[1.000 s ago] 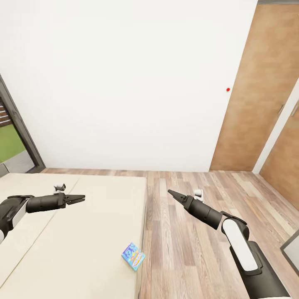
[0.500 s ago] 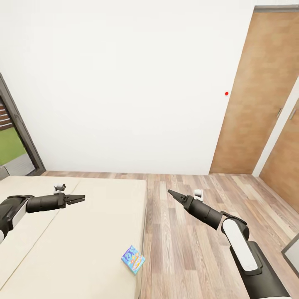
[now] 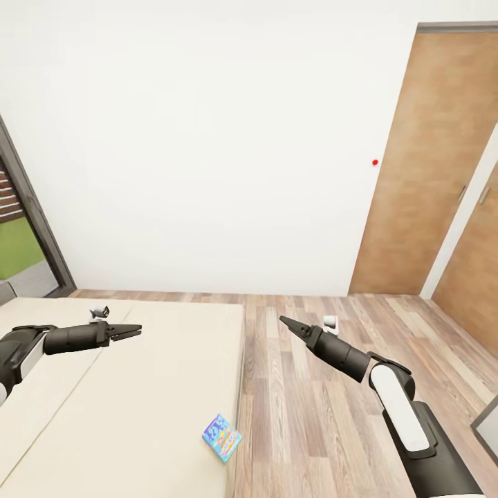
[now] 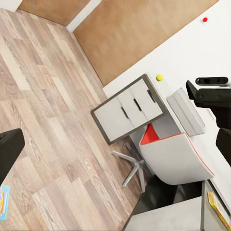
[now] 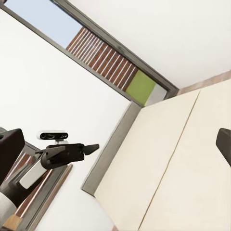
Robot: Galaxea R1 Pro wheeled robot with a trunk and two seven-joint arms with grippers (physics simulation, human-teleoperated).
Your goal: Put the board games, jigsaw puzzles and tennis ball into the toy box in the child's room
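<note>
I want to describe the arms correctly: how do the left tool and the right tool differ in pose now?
The left tool hangs above the bed and points sideways toward the right tool. The right tool is over the wooden floor, pointing up and toward the bed. Both look open and hold nothing.

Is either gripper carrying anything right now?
No. The left gripper and right gripper are both open and empty; the board game lies on the bed.

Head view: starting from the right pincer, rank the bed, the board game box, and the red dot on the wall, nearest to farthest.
From the right pincer:
1. Bed, its edge just to the left.
2. Board game box, at the bed's near edge, toward the robot.
3. Red dot, high on the far wall beside the door.
</note>
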